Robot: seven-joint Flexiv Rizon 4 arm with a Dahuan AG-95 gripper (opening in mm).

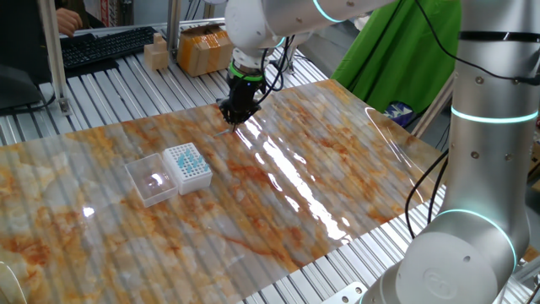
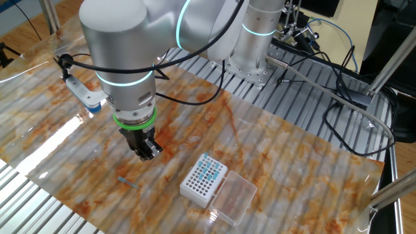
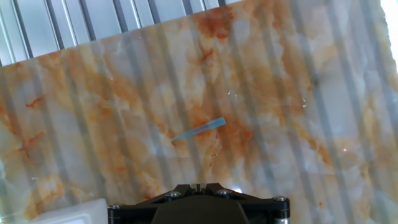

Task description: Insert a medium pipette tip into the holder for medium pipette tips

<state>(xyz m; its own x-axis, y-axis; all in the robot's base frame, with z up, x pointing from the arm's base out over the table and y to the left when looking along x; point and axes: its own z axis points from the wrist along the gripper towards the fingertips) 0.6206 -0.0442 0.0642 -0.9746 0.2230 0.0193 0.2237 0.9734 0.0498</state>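
Pincer (image 2: pixel 149 151): nearest the lens in the hand view, where only its dark body shows at the bottom edge; fingers drawn fully together, nothing between them; it points straight down, low over the counter.
Pincer in one fixed view (image 1: pixel 234 114): black fingers under a green ring on the white wrist, tips close to the marbled sheet.
Medium pipette tip (image 3: pixel 199 130): lies flat on the counter, free of the pincer; pale blue, tapered, wide end up to the right and thin end down to the left in the hand view.
Tip in the other fixed view (image 2: pixel 128 182): a small blue sliver on the sheet, near and a little left of the pincer, apart from it.
Holder for medium pipette tips (image 2: pixel 204 180): white box with a grid of teal-dotted holes, standing on the counter to the right of the tip and well apart from it.
Holder in one fixed view (image 1: pixel 186 166): sits near and left of the pincer.
Clear lid (image 2: pixel 233 197): hinged open, lying flat beside the holder on its right near side.
Counter (image 2: pixel 292 149): covered by a glossy orange and white marbled sheet over ribbed metal slats.
Arm (image 2: pixel 120 45): white and grey, with lit cyan rings, reaching over from the far side.
Cables (image 2: pixel 338 97): black, looped on the slats at the far right.
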